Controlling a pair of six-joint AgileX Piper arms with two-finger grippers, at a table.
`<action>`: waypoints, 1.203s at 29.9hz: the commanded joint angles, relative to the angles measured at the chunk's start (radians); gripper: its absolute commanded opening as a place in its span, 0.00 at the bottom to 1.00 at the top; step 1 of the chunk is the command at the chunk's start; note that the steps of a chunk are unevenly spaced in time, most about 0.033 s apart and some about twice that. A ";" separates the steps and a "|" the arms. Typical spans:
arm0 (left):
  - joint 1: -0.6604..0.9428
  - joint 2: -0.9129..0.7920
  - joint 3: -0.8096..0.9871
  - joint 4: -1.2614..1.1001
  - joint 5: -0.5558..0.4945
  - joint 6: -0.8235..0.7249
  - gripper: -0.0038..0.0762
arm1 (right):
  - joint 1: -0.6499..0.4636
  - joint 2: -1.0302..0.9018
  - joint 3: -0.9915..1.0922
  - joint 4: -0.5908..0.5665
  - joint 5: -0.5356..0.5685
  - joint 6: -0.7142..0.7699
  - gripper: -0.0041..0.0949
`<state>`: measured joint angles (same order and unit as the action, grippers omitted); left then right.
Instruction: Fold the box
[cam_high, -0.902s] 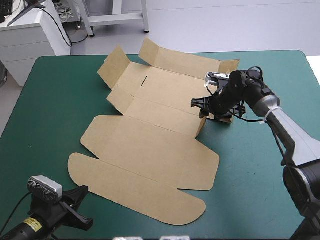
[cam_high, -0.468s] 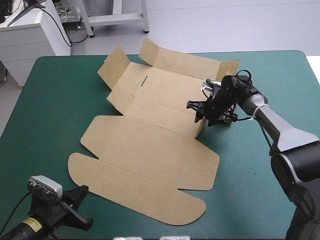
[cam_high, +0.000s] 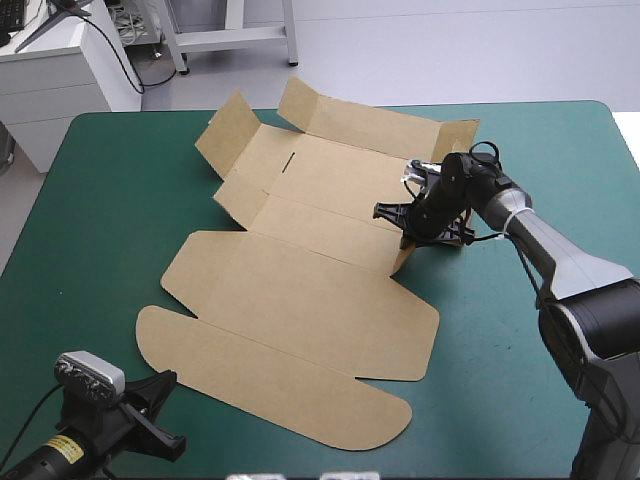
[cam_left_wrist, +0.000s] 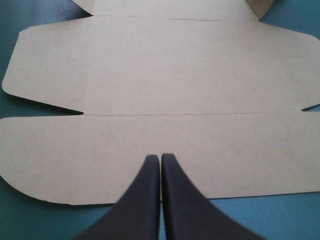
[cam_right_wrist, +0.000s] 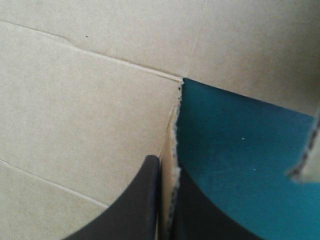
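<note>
The brown box (cam_high: 300, 290) lies as a cut sheet across the middle of the teal-green table, mostly flat, with its far flaps (cam_high: 228, 128) tilted up. My right gripper (cam_high: 407, 236) is at the sheet's right edge, shut on a small side flap (cam_high: 402, 254) that stands upright. In the right wrist view the flap's pale cut edge (cam_right_wrist: 173, 145) runs between my black fingers (cam_right_wrist: 142, 200), with board (cam_right_wrist: 90, 115) on one side and cover (cam_right_wrist: 240, 150) on the other. My left gripper (cam_high: 165, 385) hovers near the table's front left corner, shut and holding nothing, its tip (cam_left_wrist: 160, 158) pointing at the box's rounded lid flap (cam_left_wrist: 160, 145).
Bare teal-green cover (cam_high: 100, 230) lies left of the sheet and more (cam_high: 500, 350) to the right, under the right arm. A white cabinet (cam_high: 60, 80) stands beyond the table's far left corner.
The right gripper, open earlier, moved slightly left and has shut on the upright side flap. The left gripper and the rest of the sheet have not moved.
</note>
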<state>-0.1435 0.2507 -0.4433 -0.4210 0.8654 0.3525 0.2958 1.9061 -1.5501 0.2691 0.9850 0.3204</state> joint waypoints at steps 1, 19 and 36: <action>0.001 0.011 -0.022 -0.036 -0.062 -0.002 0.04 | -0.001 -0.051 -0.033 -0.020 0.007 -0.005 0.03; 0.001 0.011 -0.022 -0.036 -0.062 -0.002 0.04 | -0.001 -0.024 -0.180 -0.281 0.266 -0.165 0.03; 0.001 0.011 -0.022 -0.038 -0.062 -0.002 0.04 | 0.033 0.135 -0.437 -0.336 0.249 -0.719 0.03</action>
<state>-0.1435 0.2507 -0.4424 -0.4210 0.8649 0.3525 0.3118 2.0937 -1.9180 -0.0521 1.2301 -0.3135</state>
